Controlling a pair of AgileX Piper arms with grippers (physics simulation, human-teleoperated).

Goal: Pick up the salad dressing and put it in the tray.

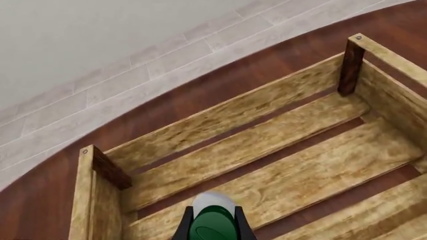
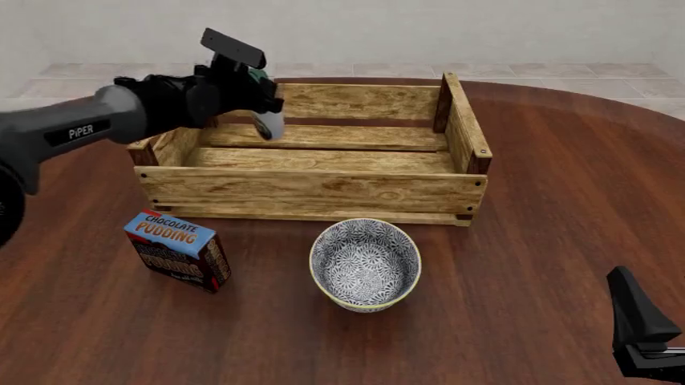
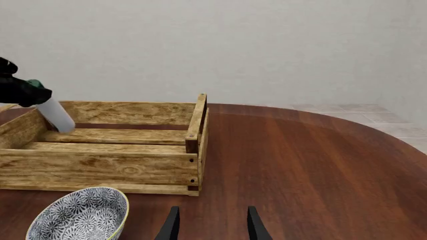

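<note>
Salad dressing hangs in left pincer above tray.

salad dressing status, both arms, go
Left gripper shut on salad dressing, hanging above tray interior. Right gripper open, idle near table edge. Nothing in the way.

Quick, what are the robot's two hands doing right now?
Left gripper: closed, holding the salad dressing over the tray.
Right gripper: open, holding nothing.
</note>
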